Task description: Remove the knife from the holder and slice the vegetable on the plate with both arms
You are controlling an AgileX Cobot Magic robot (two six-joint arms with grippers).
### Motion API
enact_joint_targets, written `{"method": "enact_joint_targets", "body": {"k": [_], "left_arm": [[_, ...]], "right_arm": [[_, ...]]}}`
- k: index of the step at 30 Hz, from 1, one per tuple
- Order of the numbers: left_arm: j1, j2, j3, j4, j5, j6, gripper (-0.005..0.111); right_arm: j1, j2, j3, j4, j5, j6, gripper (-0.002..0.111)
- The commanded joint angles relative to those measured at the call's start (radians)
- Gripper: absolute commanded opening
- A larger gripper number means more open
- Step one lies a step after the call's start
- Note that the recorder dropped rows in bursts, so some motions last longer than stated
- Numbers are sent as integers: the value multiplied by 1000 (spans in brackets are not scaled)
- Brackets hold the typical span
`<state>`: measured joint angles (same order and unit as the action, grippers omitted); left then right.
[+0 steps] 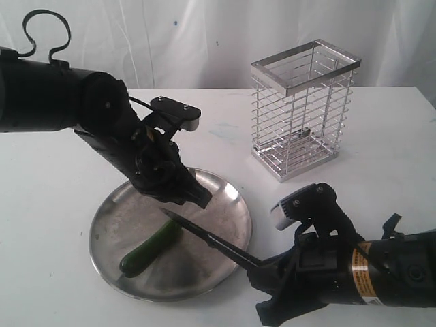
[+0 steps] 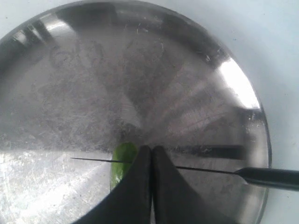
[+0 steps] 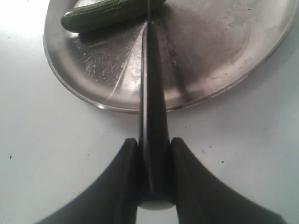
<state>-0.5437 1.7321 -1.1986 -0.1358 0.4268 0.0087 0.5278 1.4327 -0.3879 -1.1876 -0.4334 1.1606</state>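
Black handle of the knife (image 3: 152,102) sits clamped between the jaws of the right gripper (image 3: 154,149), one finger pressed to each side, the butt end poking out behind them. The dark blade runs straight ahead from that grip, over the near rim of the steel plate (image 1: 194,272), and its pointed tip reaches the vegetable (image 1: 151,248) close to that vegetable's far end. The wrist views show the blade edge-on as a thin line crossing the green skin; whether it rests on the skin or hangs just above it cannot be told.

The left gripper (image 2: 150,156) has its jaws pressed together with nothing between them. Their joined tips point down at the plate just beside the same end of the vegetable, right at the blade's line; contact with either is not clear.

The vegetable lies whole on the plate, slanting from the near left edge toward the middle.

The right arm (image 1: 368,272) lies low and nearly level along the near right of the white table (image 1: 54,204), yellow-orange label (image 1: 366,272) showing, wrist aimed left at the plate. The left arm (image 1: 61,102) comes in level from the far left, a black cable (image 1: 46,30) looping above it, then bends steeply down toward the plate's far side.

The holder (image 1: 303,109) stands upright behind the plate on the right, well apart from the knife.
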Motion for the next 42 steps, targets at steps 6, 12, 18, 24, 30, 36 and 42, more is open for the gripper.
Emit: {"method": "enact_joint_targets", "body": {"k": [6, 12, 18, 24, 30, 36, 42], "left_arm": [[1, 5, 0, -20, 6, 23, 0], [1, 7, 0, -20, 2, 25, 0], [-15, 45, 0, -20, 2, 32, 0], [-20, 107, 0, -20, 15, 37, 0], [-20, 146, 0, -20, 25, 45, 0], [-17, 94, 0, -7, 19, 53, 0], [-17, 5, 0, 44, 30, 53, 0]], "right_arm": [[1, 2, 4, 7, 3, 2, 0], [1, 2, 4, 6, 1, 2, 0], [1, 2, 4, 6, 1, 2, 0], [1, 2, 4, 6, 5, 2, 0], [1, 2, 4, 6, 5, 2, 0], [1, 2, 4, 6, 5, 2, 0], [1, 2, 4, 6, 7, 2, 0]]}}
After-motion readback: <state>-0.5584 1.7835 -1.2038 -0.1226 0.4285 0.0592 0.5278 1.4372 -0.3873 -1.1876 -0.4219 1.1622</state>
